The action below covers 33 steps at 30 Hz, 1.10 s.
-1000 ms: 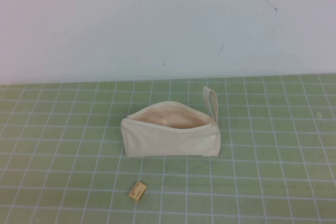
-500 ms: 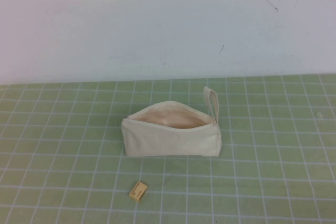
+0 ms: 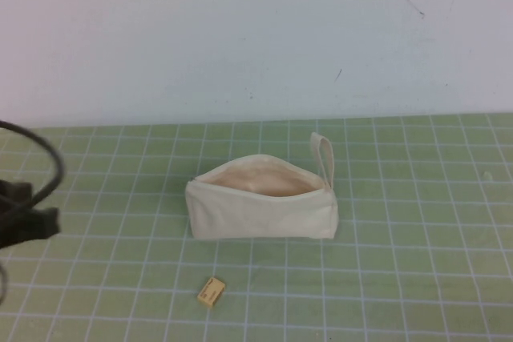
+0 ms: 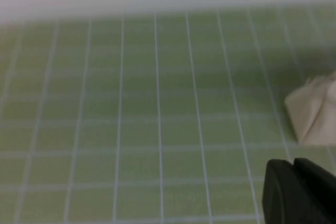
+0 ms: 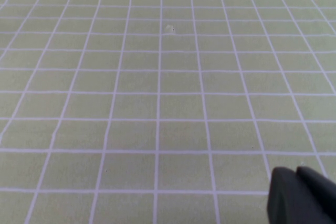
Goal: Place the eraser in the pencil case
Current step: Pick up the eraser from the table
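Note:
The cream-white pencil case (image 3: 260,210) lies mid-table, its zip open and the beige lining showing, with the loop strap (image 3: 322,154) at its right end. The tiny tan-yellow eraser (image 3: 211,291) lies on the mat in front of the case, a little left of its middle. My left gripper (image 3: 36,223) is at the left edge of the high view, well left of the case. In the left wrist view its fingers (image 4: 293,163) sit pressed together, empty, with a corner of the case (image 4: 315,111) ahead. My right gripper (image 5: 296,174) is shut and empty over bare mat, outside the high view.
A green mat with a white grid (image 3: 417,222) covers the table. A pale wall (image 3: 256,38) rises behind it. A black cable (image 3: 48,162) loops above the left arm. A small white speck (image 5: 169,28) lies on the mat in the right wrist view.
My left arm has come into the high view from the left edge. The pencil case and eraser have not moved.

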Motion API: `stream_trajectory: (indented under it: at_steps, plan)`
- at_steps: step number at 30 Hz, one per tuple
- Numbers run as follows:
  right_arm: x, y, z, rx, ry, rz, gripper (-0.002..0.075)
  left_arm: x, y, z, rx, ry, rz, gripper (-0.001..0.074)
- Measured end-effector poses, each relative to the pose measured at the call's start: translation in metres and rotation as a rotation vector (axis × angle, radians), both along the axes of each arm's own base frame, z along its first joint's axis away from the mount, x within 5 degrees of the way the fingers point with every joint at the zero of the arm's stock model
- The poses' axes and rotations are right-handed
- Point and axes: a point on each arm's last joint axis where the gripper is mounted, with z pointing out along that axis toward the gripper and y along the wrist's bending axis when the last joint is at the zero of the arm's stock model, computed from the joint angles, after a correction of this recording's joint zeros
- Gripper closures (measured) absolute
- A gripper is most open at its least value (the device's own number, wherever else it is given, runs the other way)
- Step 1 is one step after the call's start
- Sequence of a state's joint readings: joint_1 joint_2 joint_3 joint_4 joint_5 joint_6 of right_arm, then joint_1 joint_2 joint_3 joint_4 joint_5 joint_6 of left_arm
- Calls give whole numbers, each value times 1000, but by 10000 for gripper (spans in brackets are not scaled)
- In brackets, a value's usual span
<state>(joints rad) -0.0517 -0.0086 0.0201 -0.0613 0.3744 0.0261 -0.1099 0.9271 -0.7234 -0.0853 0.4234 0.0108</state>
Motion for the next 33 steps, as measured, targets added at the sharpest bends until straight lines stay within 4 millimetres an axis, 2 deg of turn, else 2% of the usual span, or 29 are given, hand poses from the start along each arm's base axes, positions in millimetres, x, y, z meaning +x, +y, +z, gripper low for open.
stream_trajectory:
  at_steps: [4,7,11,14,18,20,21,27,29,33]
  plan:
    - [0,0,0,0,0,0,727,34,-8,-37,-64,191,12,736]
    - [0,0,0,0,0,0,727,48,-22,-62,-42,292,-77,736]
    - [0,0,0,0,0,0,727,54,-56,-76,1,352,-240,736]
    - [0,0,0,0,0,0,727,53,-90,-83,48,380,-375,736]
    - [0,0,0,0,0,0,727,59,-121,-88,37,433,-425,732]
    - [0,0,0,0,0,0,727,66,-128,-90,45,472,-434,701]
    - [0,0,0,0,0,0,727,71,-131,-90,55,488,-440,661]
    - [0,0,0,0,0,0,727,94,-141,-105,148,586,-470,365]
    - [0,0,0,0,0,0,727,99,-143,-112,183,622,-479,328]
    - [0,0,0,0,0,0,727,107,-145,-130,242,683,-491,335]
